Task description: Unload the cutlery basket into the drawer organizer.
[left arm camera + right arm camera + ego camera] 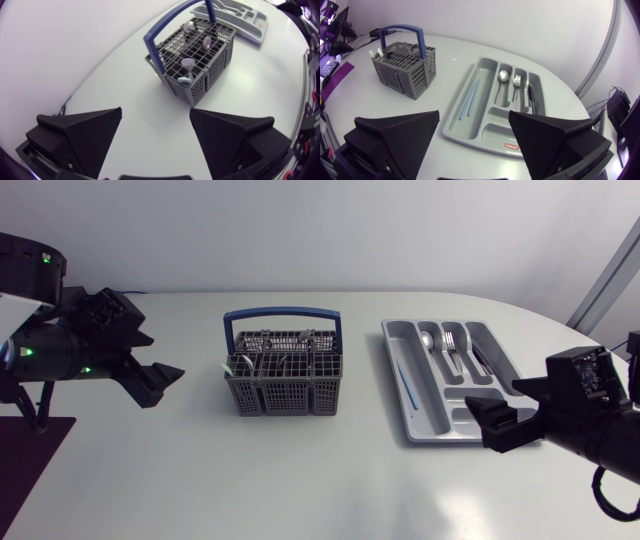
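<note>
Holding the left gripper (156,385) spread and empty at the table's left, well apart from the grey cutlery basket (285,380) standing mid-table ahead of it. Keeping the right gripper (488,426) likewise released and empty, near the drawer organizer (430,398), covering its near corner in the head view. Making out utensils (189,64) sticking up in the basket, spoons among them.
</note>
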